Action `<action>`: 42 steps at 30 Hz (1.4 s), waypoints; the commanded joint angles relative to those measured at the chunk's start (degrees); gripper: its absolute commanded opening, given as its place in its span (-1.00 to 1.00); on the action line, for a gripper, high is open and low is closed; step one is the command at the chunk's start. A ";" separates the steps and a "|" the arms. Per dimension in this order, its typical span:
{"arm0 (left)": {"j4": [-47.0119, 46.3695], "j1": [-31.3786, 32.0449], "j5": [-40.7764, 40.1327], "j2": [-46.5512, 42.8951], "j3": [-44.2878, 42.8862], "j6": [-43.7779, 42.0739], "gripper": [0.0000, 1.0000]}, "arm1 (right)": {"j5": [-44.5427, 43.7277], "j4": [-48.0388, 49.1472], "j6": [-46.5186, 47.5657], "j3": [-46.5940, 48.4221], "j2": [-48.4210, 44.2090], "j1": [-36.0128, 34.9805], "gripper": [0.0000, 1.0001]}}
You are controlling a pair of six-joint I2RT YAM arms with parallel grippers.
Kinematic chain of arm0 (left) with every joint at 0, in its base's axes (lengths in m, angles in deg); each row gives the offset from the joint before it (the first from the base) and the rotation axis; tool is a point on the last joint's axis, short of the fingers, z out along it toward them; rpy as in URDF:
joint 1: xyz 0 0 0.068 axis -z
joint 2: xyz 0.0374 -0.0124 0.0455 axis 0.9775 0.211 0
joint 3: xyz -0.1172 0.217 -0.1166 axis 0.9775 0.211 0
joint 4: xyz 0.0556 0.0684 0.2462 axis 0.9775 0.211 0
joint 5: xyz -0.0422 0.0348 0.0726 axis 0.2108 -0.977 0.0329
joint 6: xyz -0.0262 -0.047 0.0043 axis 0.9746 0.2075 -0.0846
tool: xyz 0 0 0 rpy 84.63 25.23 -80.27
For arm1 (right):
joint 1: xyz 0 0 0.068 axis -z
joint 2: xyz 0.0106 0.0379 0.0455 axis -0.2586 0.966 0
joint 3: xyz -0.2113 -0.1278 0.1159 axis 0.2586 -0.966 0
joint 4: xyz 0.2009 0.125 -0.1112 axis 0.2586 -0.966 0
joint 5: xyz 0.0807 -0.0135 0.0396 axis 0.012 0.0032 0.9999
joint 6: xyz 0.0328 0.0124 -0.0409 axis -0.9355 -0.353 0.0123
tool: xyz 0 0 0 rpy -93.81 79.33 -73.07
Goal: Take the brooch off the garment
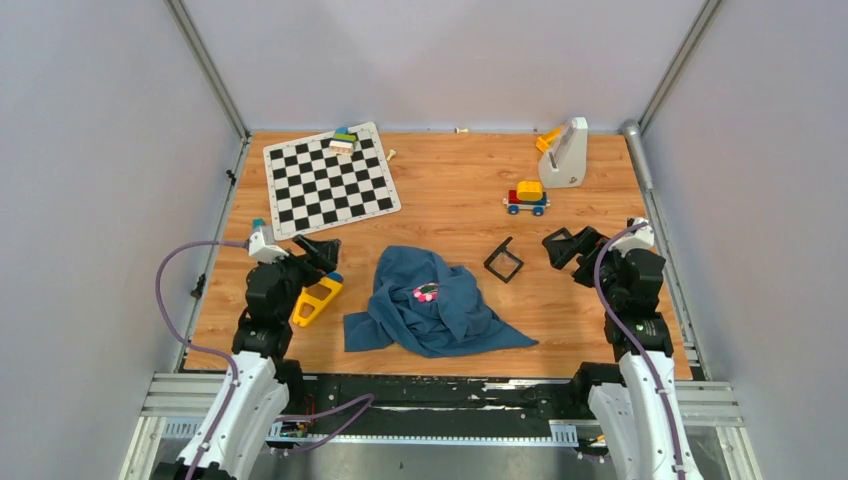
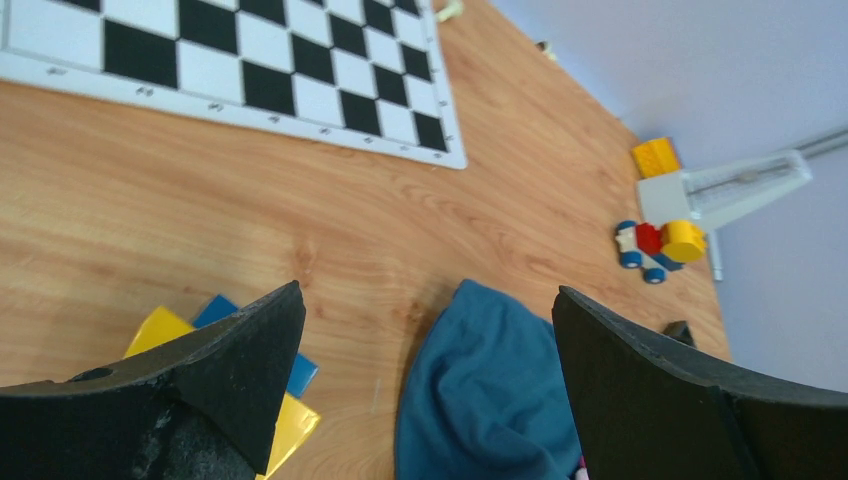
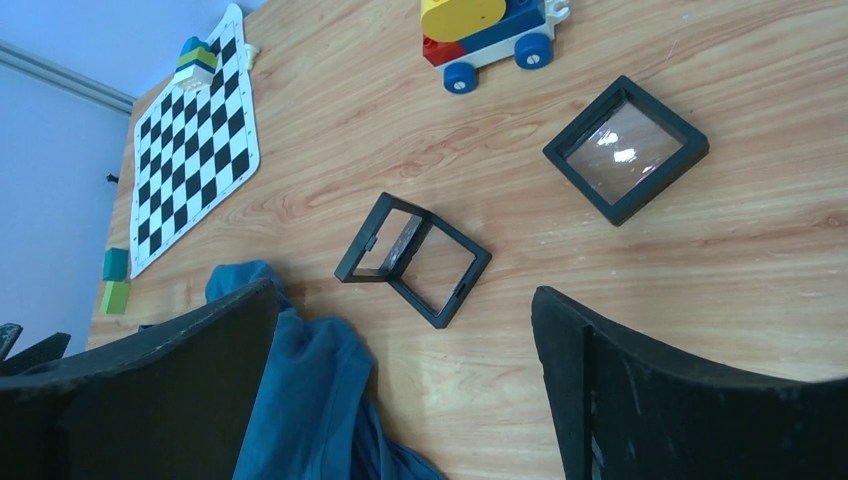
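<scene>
— Where is the brooch (image 1: 426, 292)?
— Pinned on top of the cloth (image 1: 440, 315), mid worktop (image 1: 450, 200).
— And our jaws?
— Both wide apart, holding nothing, one each side, so we can reach in.

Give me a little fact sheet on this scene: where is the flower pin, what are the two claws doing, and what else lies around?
brooch: pink and white, on the garment, near its middle
garment: crumpled teal cloth, front centre
left gripper: open, holding nothing, left of the garment
right gripper: open, holding nothing, right of the garment
chessboard: far left
toy car: far right
black frame: between garment and right gripper
progress: brooch not yet touched
</scene>
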 commanded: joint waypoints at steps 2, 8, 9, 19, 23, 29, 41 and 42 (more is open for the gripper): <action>-15.74 0.23 9.64 -2.56 6.34 -0.22 1.00 | 7.85 -1.23 -5.03 2.35 1.36 0.12 1.00; -23.50 1.11 20.25 7.83 5.38 -2.94 0.99 | 8.09 -7.17 -6.33 5.95 5.94 -1.22 1.00; -23.82 1.69 21.09 9.41 4.95 -3.04 0.99 | 7.53 -8.09 -6.32 6.58 6.40 -1.82 0.99; -22.62 19.16 9.77 18.70 -0.33 -13.06 0.86 | -3.15 -16.80 -19.88 12.23 11.00 -21.56 0.99; -21.82 24.17 6.84 19.12 -1.86 -17.56 0.73 | -7.31 -14.78 -27.31 12.29 12.99 -33.85 0.96; -21.64 29.14 2.72 15.58 -1.40 -23.31 0.60 | -16.99 -12.44 -34.69 16.77 22.72 -51.63 0.94; -26.82 36.71 3.90 15.36 0.45 -34.03 0.55 | -17.28 -10.27 -31.80 19.25 35.55 -56.86 -0.10; -27.54 37.40 3.98 16.55 0.33 -34.55 0.55 | -16.25 -8.46 -30.36 17.80 34.18 -56.85 -0.48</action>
